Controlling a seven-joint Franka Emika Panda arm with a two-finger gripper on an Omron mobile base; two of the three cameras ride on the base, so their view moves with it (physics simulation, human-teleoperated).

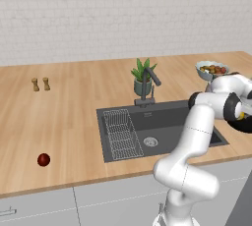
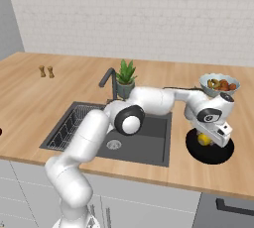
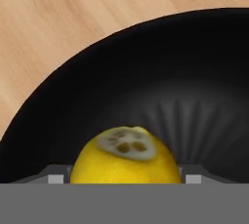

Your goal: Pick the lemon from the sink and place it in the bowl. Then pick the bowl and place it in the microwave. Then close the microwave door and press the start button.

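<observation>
The lemon (image 3: 124,157) lies inside the black bowl (image 3: 160,77), which stands on the wooden counter (image 2: 30,98) to the right of the sink (image 2: 144,142). The gripper (image 3: 124,177) hangs low over the bowl with its jaws spread, one fingertip either side of the lemon. The sink holds a wire rack (image 1: 120,134) and a drain. Behind the black bowl, a pale bowl (image 2: 219,84) holds fruit

Arm (image 2: 149,100) stretched right, pincer (image 2: 211,140) lowered, jaws spread wide.
</observation>
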